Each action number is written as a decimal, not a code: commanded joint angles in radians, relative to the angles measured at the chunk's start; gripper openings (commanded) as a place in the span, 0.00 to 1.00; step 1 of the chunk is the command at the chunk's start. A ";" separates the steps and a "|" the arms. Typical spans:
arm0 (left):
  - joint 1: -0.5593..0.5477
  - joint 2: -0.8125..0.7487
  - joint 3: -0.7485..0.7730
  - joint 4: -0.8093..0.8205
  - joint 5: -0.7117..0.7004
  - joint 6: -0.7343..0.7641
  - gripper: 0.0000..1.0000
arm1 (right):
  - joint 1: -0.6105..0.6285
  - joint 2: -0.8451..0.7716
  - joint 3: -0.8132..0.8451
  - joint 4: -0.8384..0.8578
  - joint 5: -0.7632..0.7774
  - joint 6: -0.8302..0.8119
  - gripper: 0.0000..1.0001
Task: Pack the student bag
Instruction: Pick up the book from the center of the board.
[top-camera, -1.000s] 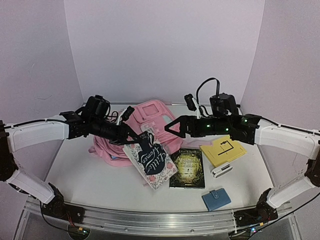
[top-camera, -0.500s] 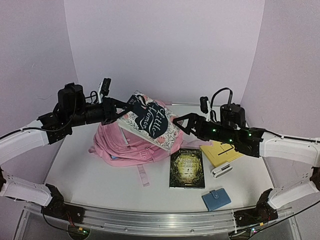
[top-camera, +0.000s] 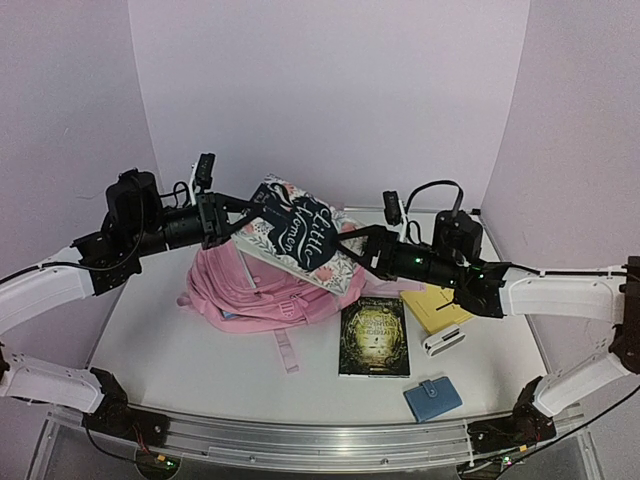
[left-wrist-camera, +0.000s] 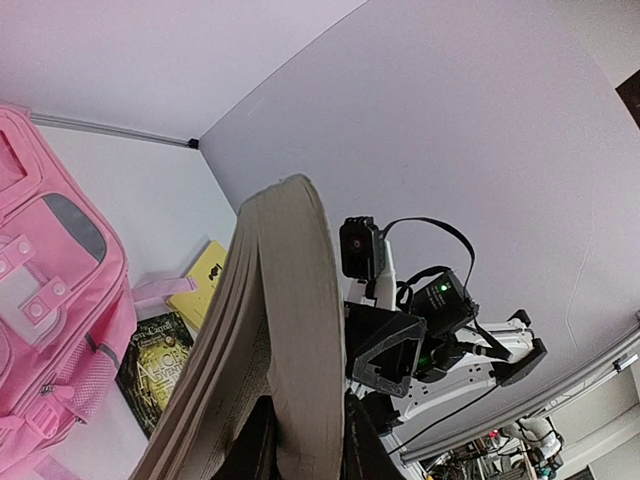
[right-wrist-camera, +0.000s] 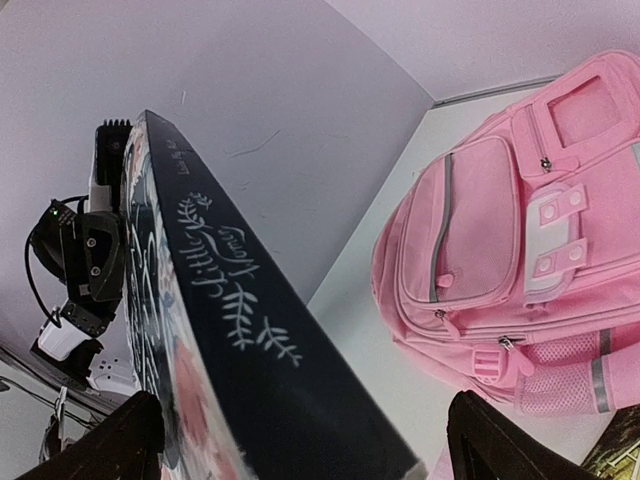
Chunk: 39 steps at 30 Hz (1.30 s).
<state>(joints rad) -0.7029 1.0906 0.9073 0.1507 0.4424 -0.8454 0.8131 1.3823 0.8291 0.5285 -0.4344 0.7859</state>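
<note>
The student bag (top-camera: 255, 290) lies slumped on the surface (top-camera: 180, 360), at about 10 o'clock from its middle, front pockets up. I cannot tell from here whether its main zip is undone.

The left fingers (left-wrist-camera: 258, 450) are pinched on one edge of a floral book (top-camera: 295, 235), holding it tilted in the air above the bag. The right fingers (right-wrist-camera: 100, 450) are spread wide, 1 on each side of the book's spine at its 4 o'clock corner. Whether they touch it I cannot tell.

The bag looks soft, light and floppy. It will likely sag and fold wherever it is pulled, and its mouth will not stay open unaided. The best hold is probably the stiffer zip edge or a trim strip near the top, with 1 arm lifting that lip while the other feeds the book in. A loose panel or a shoulder strap would only drag the whole bag along the surface.

The book is stiff and fairly heavy. Held by 1 edge it can lever out of the pinch, so a 2nd hold at the far corner makes sense.

A dark book (top-camera: 374, 337) lies at 4 o'clock from the bag, a yellow notebook (top-camera: 437, 305) at 3 o'clock, and a blue wallet (top-camera: 432, 398) further out at 4 o'clock.
</note>
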 joint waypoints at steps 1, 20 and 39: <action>0.003 -0.051 0.007 0.190 0.020 -0.045 0.00 | 0.002 0.019 0.027 0.127 -0.061 0.025 0.87; 0.009 -0.100 0.196 -0.526 -0.288 0.213 0.94 | 0.002 -0.075 -0.025 0.150 0.040 0.053 0.00; 0.024 -0.047 0.158 -0.379 0.166 0.232 1.00 | 0.002 -0.067 0.076 0.193 -0.305 0.069 0.00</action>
<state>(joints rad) -0.6861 1.0671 1.0774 -0.3655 0.4590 -0.6022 0.8139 1.3605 0.8490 0.5690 -0.6836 0.8387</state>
